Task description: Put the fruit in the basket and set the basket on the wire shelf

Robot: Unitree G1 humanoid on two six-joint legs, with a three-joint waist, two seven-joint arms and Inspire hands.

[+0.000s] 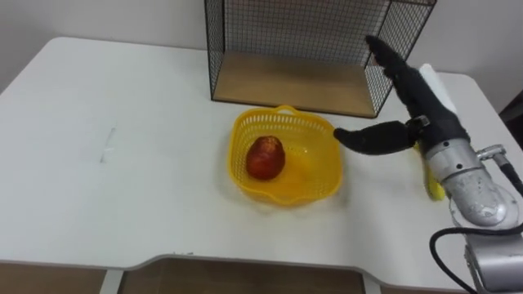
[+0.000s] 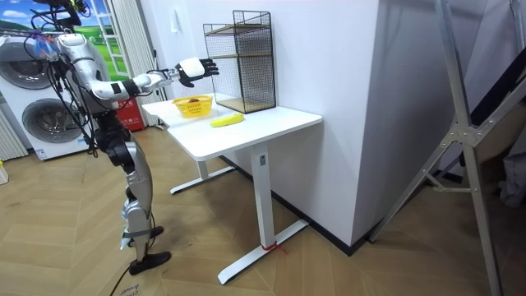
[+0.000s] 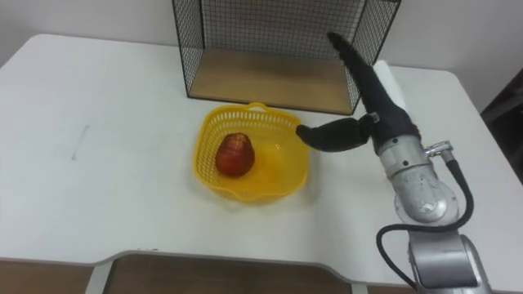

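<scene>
Right hand (image 1: 423,113) was open: fingers straight and together, pointing up-forward across the front right corner of the wire shelf (image 1: 245,37), thumb splayed out sideways toward the basket. It held nothing. In the room view the same hand (image 2: 196,70) hung raised above the tabletop (image 1: 122,131), at about the shelf's mid-height, arm stretched out forward.

Yellow basket (image 1: 325,175) sat on the tabletop just in front of the shelf's open side, close to it but not inside. Red apple (image 1: 265,157) lay in the basket, on its left half, resting on the bottom. The rest of the basket floor was bare.

Thumb tip lined up with the basket's right rim in the eye views. Judging by the room view the hand was above it, not on it.

Banana (image 2: 227,120) lay flat on the tabletop, outside the basket, to the robot's right of it. In the left eye view just a yellow sliver (image 1: 433,186) showed under the right forearm.

Shelf: black wire cage with a wooden floor, nothing on that floor. It stood at the tabletop's far edge by the wall.

Robot stood upright at the tabletop's near side, on the room view's left, facing the shelf.
</scene>
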